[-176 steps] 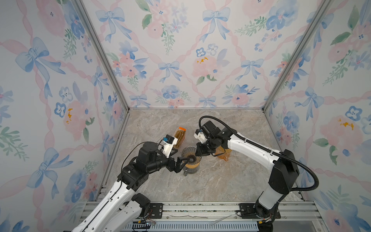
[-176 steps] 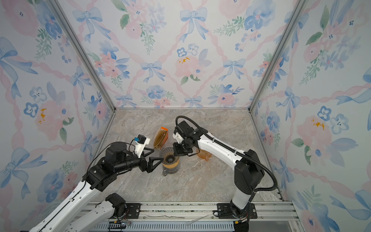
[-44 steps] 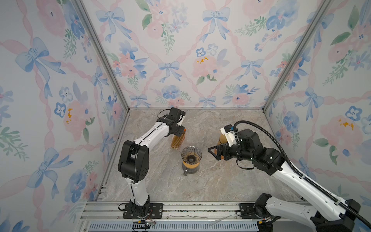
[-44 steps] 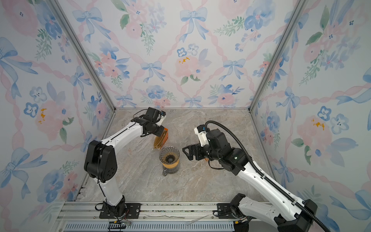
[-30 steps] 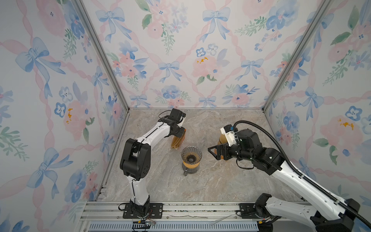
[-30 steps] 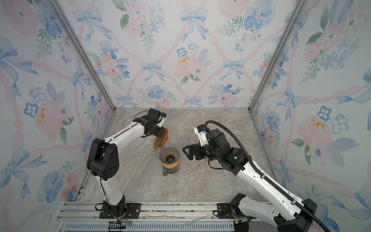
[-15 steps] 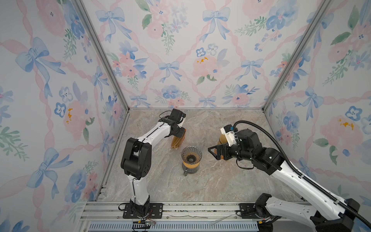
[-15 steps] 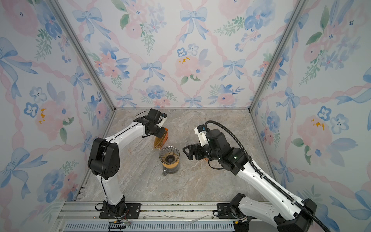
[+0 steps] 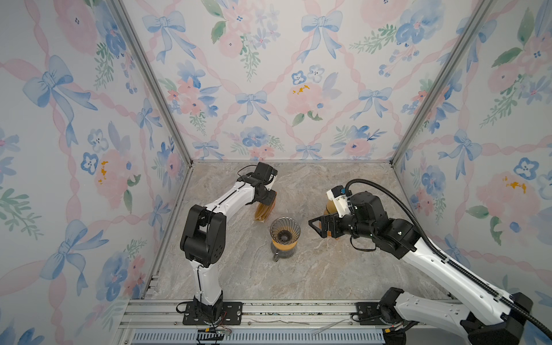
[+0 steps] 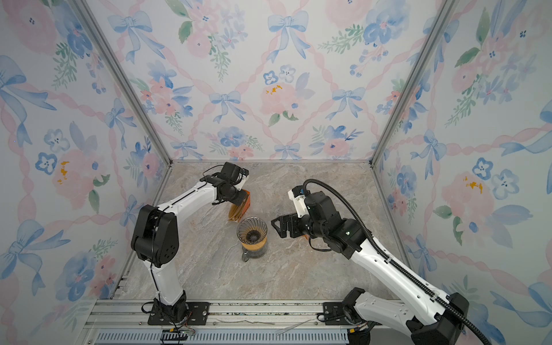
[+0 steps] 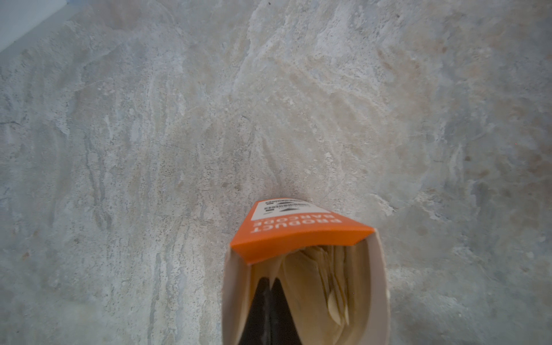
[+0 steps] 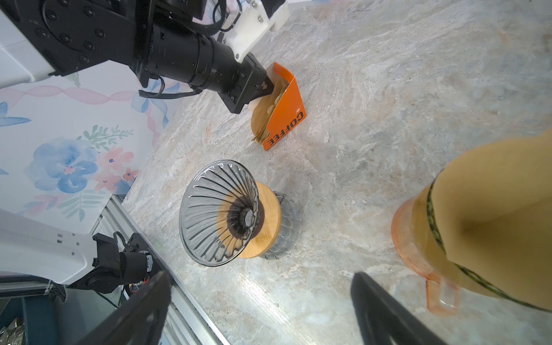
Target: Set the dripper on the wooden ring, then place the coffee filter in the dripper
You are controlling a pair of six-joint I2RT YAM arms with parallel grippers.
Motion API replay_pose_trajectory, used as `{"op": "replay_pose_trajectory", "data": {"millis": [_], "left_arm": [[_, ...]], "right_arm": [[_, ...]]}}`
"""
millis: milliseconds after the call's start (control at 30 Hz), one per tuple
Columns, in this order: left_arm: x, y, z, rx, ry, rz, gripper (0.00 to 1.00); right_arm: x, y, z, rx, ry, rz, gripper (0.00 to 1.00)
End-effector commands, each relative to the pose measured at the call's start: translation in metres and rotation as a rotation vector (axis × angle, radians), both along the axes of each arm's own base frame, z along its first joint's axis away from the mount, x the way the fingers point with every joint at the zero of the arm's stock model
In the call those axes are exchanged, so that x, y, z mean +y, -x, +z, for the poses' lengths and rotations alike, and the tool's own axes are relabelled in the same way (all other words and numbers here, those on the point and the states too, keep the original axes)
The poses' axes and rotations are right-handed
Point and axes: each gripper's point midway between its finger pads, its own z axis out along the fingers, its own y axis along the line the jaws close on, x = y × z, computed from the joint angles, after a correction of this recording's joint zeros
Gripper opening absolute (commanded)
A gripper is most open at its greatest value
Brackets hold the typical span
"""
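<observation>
An orange box of coffee filters (image 9: 264,209) (image 10: 239,209) stands behind the glass dripper (image 9: 284,229) (image 10: 251,229) (image 12: 218,212), which sits on a wooden collar over a glass server. My left gripper (image 9: 266,199) (image 11: 272,280) (image 12: 267,86) reaches into the box's open top. Its black fingers are shut, with the edge of a pale coffee filter (image 11: 313,283) pinched between them. My right gripper (image 9: 316,228) (image 12: 260,274) hovers open to the right of the dripper, holding nothing. The dripper's cone is empty.
An orange translucent cup (image 12: 409,239) (image 9: 328,209) holding a brown paper bag (image 12: 493,224) stands on the marble floor under my right arm. Floral walls close in three sides, and a metal rail (image 9: 268,310) runs along the front.
Since the earliest frames my left arm has gone from the dripper to the filter box, and my right arm has pulled back to the right. Over the last second the left fingers have closed inside the box.
</observation>
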Motion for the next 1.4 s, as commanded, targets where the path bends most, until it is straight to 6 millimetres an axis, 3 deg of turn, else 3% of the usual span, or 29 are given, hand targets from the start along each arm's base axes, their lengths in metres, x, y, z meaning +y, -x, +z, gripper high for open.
{"op": "replay_pose_trajectory", "data": {"millis": [0,333,767,1100,1367], "left_arm": [[0.002,0.009,0.014,-0.018,-0.018,-0.016,0.03],[0.001,0.020,0.025,-0.019,-0.012,-0.002,0.01],[0.016,0.042,0.087,-0.104,0.104,0.150,0.00],[0.034,0.086,0.151,-0.167,0.240,0.241,0.00],[0.029,0.133,0.180,-0.103,0.401,0.217,0.00]], "right_arm": [[-0.001,-0.001,0.006,-0.007,-0.002,-0.014,0.96],[-0.002,0.000,0.006,-0.010,-0.005,-0.016,0.96],[-0.009,0.003,0.008,-0.026,-0.008,-0.031,0.96],[-0.019,0.003,0.017,-0.049,0.009,-0.060,0.96],[-0.027,0.003,0.023,-0.074,0.035,-0.074,0.96]]}}
